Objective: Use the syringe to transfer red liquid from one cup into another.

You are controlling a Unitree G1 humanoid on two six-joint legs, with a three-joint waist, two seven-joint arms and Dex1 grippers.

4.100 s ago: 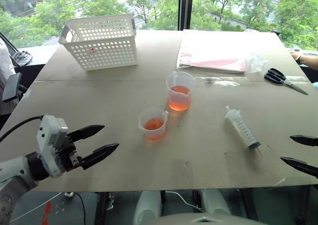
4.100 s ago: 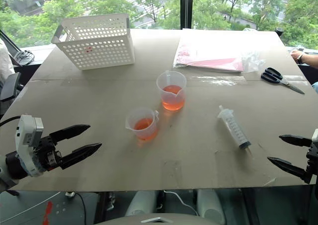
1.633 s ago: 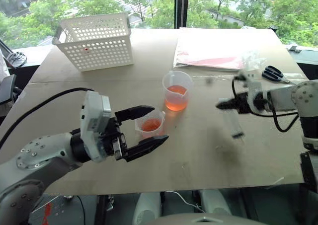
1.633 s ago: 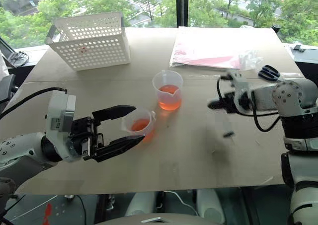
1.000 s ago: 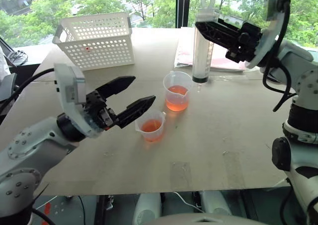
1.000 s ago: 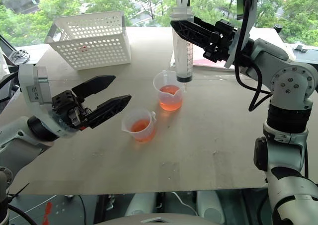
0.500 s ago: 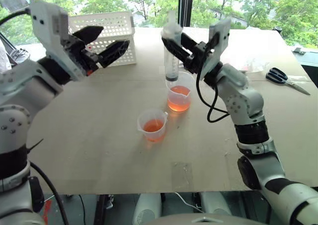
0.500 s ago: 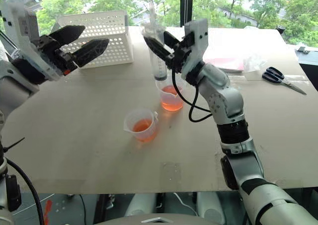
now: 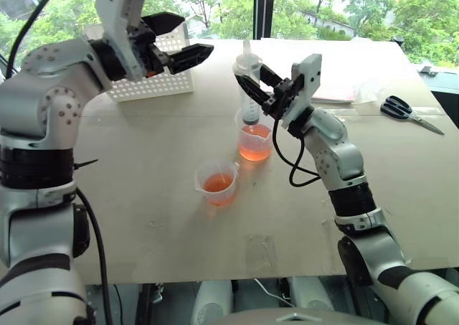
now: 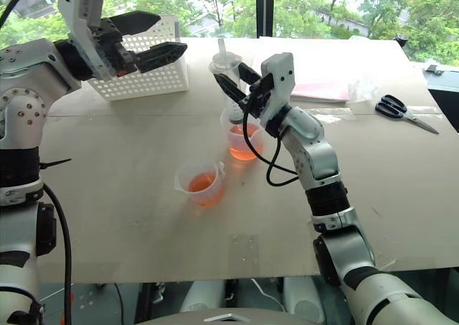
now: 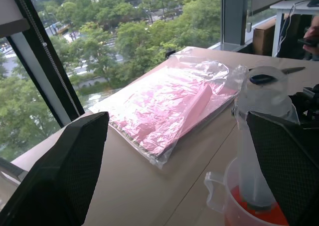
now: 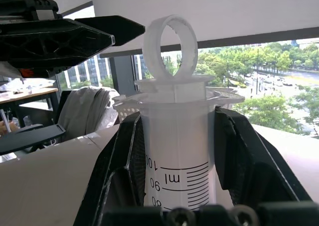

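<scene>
Black-fingered, the right tool (image 9: 252, 82) is clamped on the large clear plastic syringe with black graduation marks (image 9: 249, 95), gripping its barrel just under the flange, as the right wrist view shows (image 12: 175, 151). The syringe stands upright, long axis vertical, white ring-ended plunger (image 12: 172, 49) on top and tip down inside the taller clear plastic beaker with a pour spout (image 9: 255, 135), at or just above the translucent orange-red liquid (image 9: 254, 147) in it; whether the tip touches the liquid cannot be told. A second ago the syringe hung higher, its tip clear above and to the right of this beaker's rim; it has since come down and moved left into the cup. The right forearm reaches from lower right up toward the tabletop's (image 9: 143, 196) middle, tool pointing left and slightly upward.

The left tool (image 9: 188, 39) has its two black fingers spread wide apart, holding nothing. It is raised high at the upper left, pointing right toward the syringe's top, in front of the white perforated plastic basket (image 9: 168, 77); a second ago it was low, near the shorter clear plastic beaker (image 9: 216, 184). That smaller beaker sits nearer the front edge, left of the tall one and apart from it, also holding orange-red liquid.

Farther back lie a pink packet in clear plastic wrap (image 11: 169, 106) and black-handled scissors (image 9: 403, 112) at the right.
</scene>
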